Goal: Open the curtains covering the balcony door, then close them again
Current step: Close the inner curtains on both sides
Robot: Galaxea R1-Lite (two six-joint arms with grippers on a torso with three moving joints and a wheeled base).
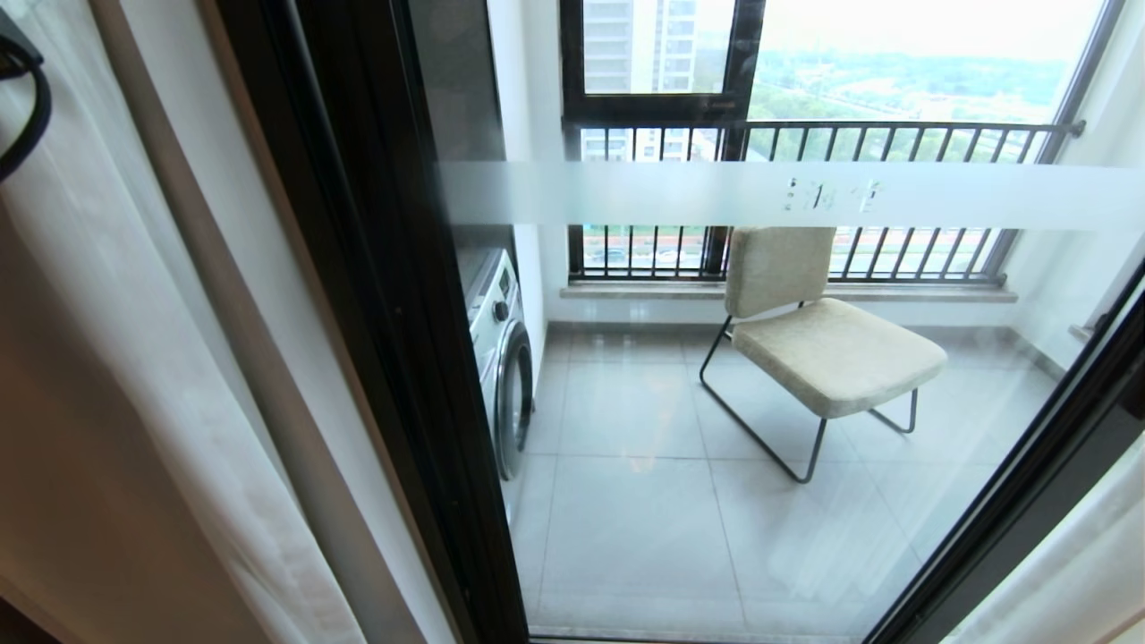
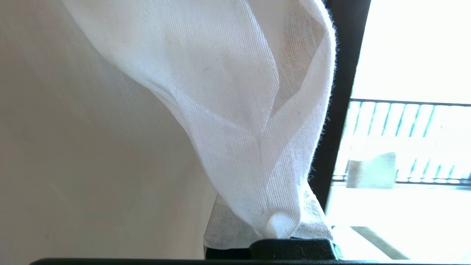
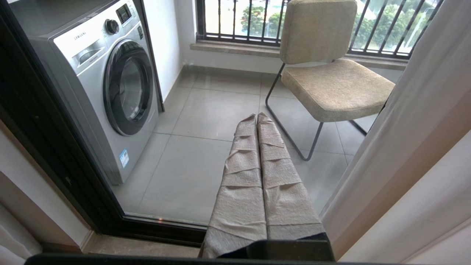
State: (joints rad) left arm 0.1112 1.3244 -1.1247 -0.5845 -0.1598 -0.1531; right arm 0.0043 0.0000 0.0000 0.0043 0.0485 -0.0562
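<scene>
Holds a small pinch of the white sheer (image 2: 235, 110) in the left end effector (image 2: 274, 235), jaws clamped together on the fabric right beside the black frame of the balcony door (image 1: 376, 268). Keeps the right end effector (image 3: 257, 121) pressed shut on nothing, pointed through the glass toward the washing machine (image 3: 110, 92) and the chair (image 3: 331, 84). Shows the curtains (image 1: 107, 340) gathered at the left of the door, with another panel (image 3: 404, 129) hanging at the right, and the glass between them uncovered, so probably sits between the opening and the closing. Risks most from the grip itself: catches only a thin, frayed edge of loose weave, so may slip free under a quick pull and leave the panel where it hangs. May also snag or tear threads if dragged hard against the frame edge, which lies just beside the pinch. Appears to seize the sheer layer alone, so could carry the sheer across and leave the thick cream drape behind, covering the door by half only. Cannot tell from here how freely the top of the curtain runs; if jammed, would load the cloth rather than slide it. Calls for a slow, level pull along the door, clear of the frame, with no sudden jerk.
</scene>
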